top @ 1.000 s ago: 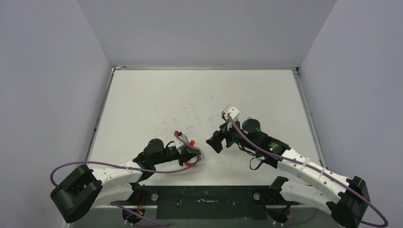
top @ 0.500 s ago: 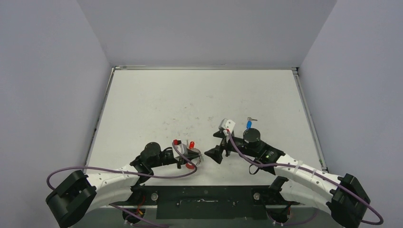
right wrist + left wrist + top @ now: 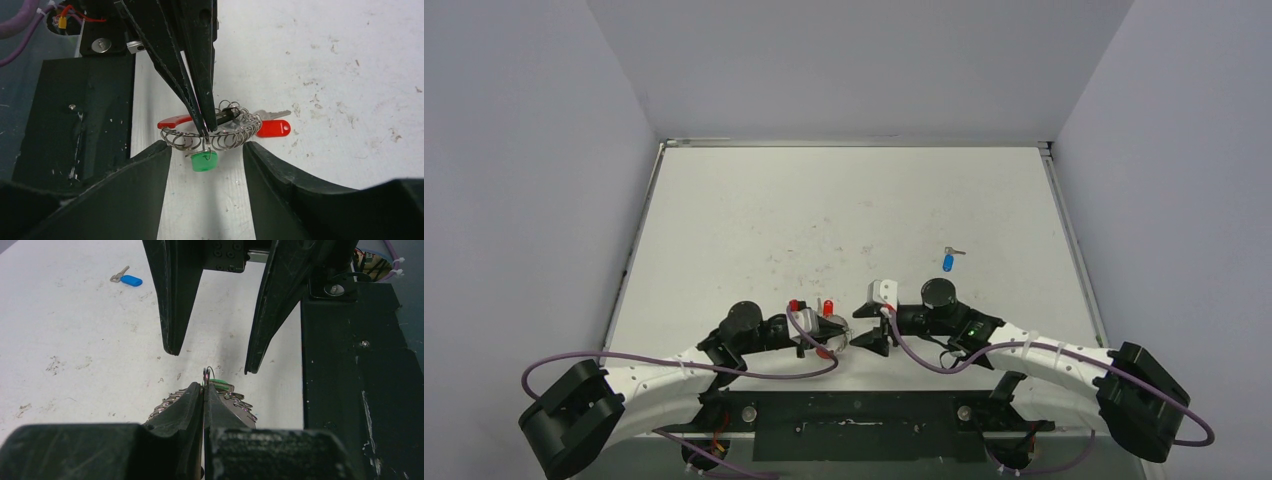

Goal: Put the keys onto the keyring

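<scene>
Close to the near edge of the table (image 3: 724, 220), the left gripper (image 3: 205, 131) is clamped tight on the keyring (image 3: 227, 137), a silvery wire coil with a short red curved piece, pinching the wire mid-arc. The green key (image 3: 204, 161) hangs just under that pinch (only its plastic head shows). The right gripper (image 3: 211, 361) faces it, jaws spread either side of the coil and not closed on it. A red-headed key (image 3: 272, 128) lies just behind the coil. Well beyond, the blue key (image 3: 948, 263) lies flat on the table.
</scene>
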### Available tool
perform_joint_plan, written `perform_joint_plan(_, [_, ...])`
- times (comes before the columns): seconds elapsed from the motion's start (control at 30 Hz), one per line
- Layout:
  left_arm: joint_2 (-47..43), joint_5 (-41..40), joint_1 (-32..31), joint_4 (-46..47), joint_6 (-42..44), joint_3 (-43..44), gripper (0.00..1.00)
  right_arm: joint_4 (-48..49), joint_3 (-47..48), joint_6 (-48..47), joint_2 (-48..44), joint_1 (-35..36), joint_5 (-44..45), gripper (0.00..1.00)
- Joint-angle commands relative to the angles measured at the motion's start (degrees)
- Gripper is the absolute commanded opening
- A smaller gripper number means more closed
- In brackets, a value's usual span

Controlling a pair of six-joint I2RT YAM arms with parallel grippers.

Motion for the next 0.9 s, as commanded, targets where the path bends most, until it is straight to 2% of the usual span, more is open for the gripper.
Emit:
perform_joint_plan(0.0, [-0.9, 1.3, -0.4, 3.8, 0.6, 0.4, 0.0, 4.3, 1.3, -2.7, 1.9, 0.4, -2.3, 0.52])
perform_joint_plan(0.3, [-1.1, 1.2, -0.6, 3.8, 0.5, 0.4, 0.0, 4.0, 2.5, -3.4, 3.4, 0.4, -1.5, 0.31])
perform_joint_plan(0.53, [-1.0, 1.4, -0.7, 3.8, 0.6, 0.5, 0.0, 5.4, 3.1, -2.6, 4.7, 0.7, -2.6, 0.29])
perform_joint_plan(0.67, [-1.1, 1.3, -0.8, 3.8, 0.5, 0.5, 0.0, 5.3, 3.7, -2.6, 5.3, 1.0, -3.3, 0.21])
perform_joint_plan(0.87, [-1.1, 1.3, -0.8, 3.8, 0.6, 0.5, 0.0, 5.1, 4.3, -2.6, 6.4, 1.3, -3.5, 0.18])
